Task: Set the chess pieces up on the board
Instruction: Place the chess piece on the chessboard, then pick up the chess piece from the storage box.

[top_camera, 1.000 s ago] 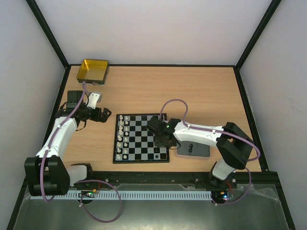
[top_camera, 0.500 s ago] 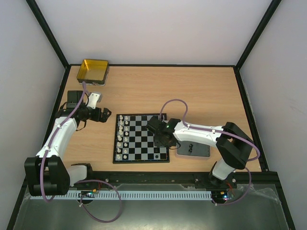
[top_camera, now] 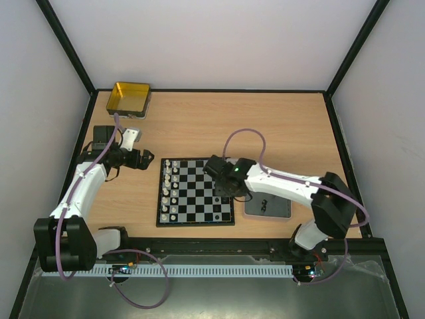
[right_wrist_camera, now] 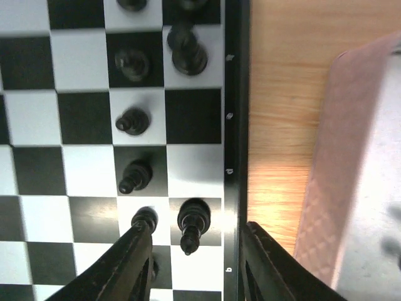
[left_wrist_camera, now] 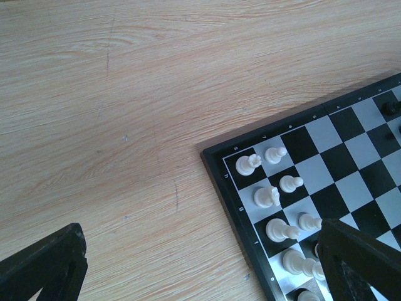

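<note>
Pale wooden table (top_camera: 265,126) between plain white walls, with the board (top_camera: 194,191) lying in front of my two bases. My right arm has shifted since a second ago: its elbow sits further to the right, its cable loop arches higher, and the wrist has drawn up a little from the board's right edge. My right gripper (right_wrist_camera: 196,235) has also let go. Its fingers now stand partly apart, with a single black piece (right_wrist_camera: 192,224) upright on a square between them, and neither finger touches it, so I hold nothing. More black pieces (right_wrist_camera: 133,120) stand in the two files along that edge, and the grey tray (top_camera: 269,207) lies just beside the board on the right. My left arm has not moved. My left gripper (left_wrist_camera: 202,229) hangs spread as wide as it goes, with nothing in it, over the bare wood by the board's corner, where the white pieces (left_wrist_camera: 276,194) stand in two rows.
</note>
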Robot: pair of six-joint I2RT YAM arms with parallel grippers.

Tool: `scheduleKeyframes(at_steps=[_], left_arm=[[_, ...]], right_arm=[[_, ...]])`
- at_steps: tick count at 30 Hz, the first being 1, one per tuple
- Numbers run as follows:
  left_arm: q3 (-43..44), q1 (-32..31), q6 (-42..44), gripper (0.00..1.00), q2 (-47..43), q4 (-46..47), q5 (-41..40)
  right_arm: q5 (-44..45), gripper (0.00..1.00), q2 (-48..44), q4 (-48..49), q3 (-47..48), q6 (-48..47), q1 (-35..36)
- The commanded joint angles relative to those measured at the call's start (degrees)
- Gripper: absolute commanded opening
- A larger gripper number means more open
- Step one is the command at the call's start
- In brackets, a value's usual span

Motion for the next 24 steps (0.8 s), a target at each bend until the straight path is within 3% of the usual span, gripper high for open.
scheduleKeyframes(at_steps=[1, 6, 15, 24], left_arm=[[0.70, -0.21, 0.52, 0.99, 0.15, -1.06, 0.79], [0.69, -0.30, 0.53, 0.99, 0.25, -1.06, 0.79], [0.79, -0.35, 0.55, 0.99, 0.69, -1.14, 0.80], [1.05, -0.98, 0.41, 0.99, 1.56, -1.24, 0.56]], right_arm=[[5.64, 0.35, -6.55, -6.96, 3.95, -0.41, -3.62], [8.45, 0.33, -13.63, -10.94, 3.27, -2.44, -11.79], [1.06, 0.34, -20.47, -6.09, -12.16, -5.46, -29.85], [-3.56, 0.34, -19.90, -3.23, -17.53, -7.64, -36.24]])
